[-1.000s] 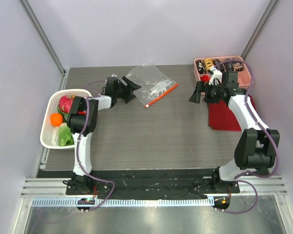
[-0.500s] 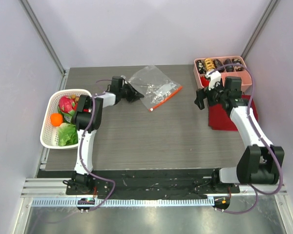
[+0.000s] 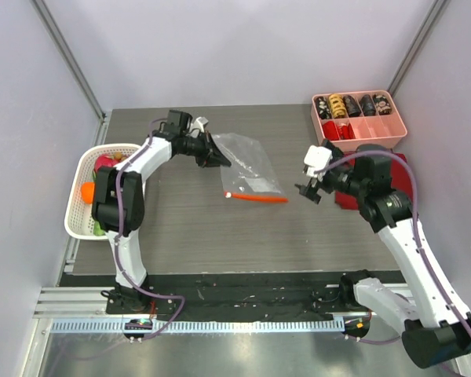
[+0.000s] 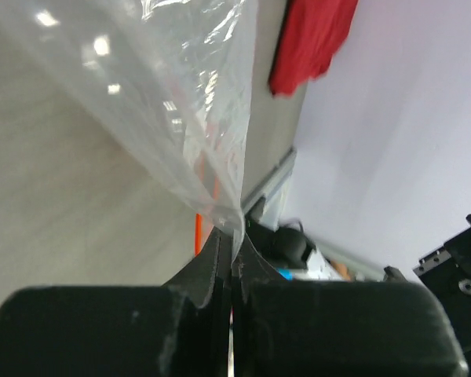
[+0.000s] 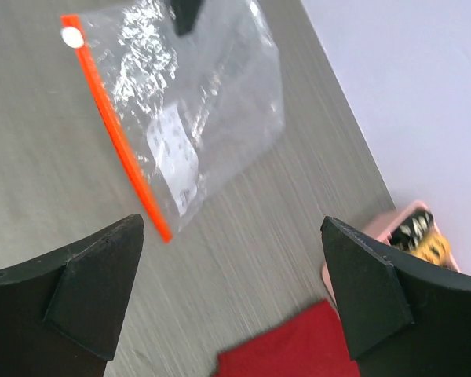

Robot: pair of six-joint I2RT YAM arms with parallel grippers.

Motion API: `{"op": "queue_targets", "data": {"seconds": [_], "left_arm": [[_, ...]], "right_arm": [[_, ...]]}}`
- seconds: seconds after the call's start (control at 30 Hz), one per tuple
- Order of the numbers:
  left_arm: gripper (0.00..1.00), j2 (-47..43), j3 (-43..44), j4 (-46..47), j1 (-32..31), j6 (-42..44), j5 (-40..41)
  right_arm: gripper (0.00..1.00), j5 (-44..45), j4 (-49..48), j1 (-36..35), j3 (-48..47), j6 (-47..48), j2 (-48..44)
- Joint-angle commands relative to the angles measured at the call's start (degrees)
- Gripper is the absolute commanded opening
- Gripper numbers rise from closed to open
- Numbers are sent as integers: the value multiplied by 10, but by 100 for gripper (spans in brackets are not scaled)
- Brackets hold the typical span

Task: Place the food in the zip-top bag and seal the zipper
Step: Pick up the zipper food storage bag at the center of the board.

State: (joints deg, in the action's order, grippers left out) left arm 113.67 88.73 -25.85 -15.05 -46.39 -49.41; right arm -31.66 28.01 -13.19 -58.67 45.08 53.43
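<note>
Clear crinkly film: the zip-top bag (image 3: pixel 250 166) is mid-worktop (image 3: pixel 188 228), with its left edge in the left claw (image 3: pixel 217 156).

- Left wrist view only: both fingers (image 4: pixel 180 306) are pressed flat together on a fold of the film, with no gap between them.
- Right wrist view only: the zipper (image 5: pixel 114 133) shows at full length, with a white tab (image 5: pixel 72 37) at one end. The bag looks empty.
- Right claw (image 3: pixel 308 188) is spread wide and grips nothing, just right of the zipper's end.

Containers:
- White basket (image 3: pixel 77 216) at the left edge holds a dragon fruit (image 3: pixel 104 163) and the orange fruit (image 3: pixel 87 189). A sliver of green lettuce (image 3: pixel 100 229) shows behind the left arm.
- Pink compartment tray (image 3: pixel 400 126) in the far right corner holds dark and yellow pieces.

Orientation: the bag's long axis runs from its far end toward the near right. The zipper crosses the near end roughly left to right, so the mouth faces the arm bases.
</note>
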Motion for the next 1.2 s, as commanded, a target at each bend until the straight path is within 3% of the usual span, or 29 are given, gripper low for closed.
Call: {"op": "queue_targets", "data": {"seconds": [0.0, 0.17, 0.33, 0.63, 0.73, 0.97, 1.17], "left_arm": [[0, -54, -94, 4, -2, -68, -111], [0, -72, -156, 103, -2, -155, -150], [0, -81, -175, 139, -2, -213, -162], [0, -93, -200, 157, -2, -228, -169], [0, -94, -205, 162, -2, -233, -173], [0, -102, -225, 187, -2, -255, -175], [0, -104, -234, 212, -2, -280, -177]], "right_arm": [[98, 23, 19, -93, 54, 24, -56], [91, 120, -174, -184, 198, -44, -122], [87, 229, -276, -298, 308, 23, -145], [76, 337, -502, -352, 410, 53, -69], [71, 355, -529, -352, 412, 55, -30], [68, 371, -595, -353, 420, 49, 17], [67, 300, -548, -352, 434, 70, -28]]}}
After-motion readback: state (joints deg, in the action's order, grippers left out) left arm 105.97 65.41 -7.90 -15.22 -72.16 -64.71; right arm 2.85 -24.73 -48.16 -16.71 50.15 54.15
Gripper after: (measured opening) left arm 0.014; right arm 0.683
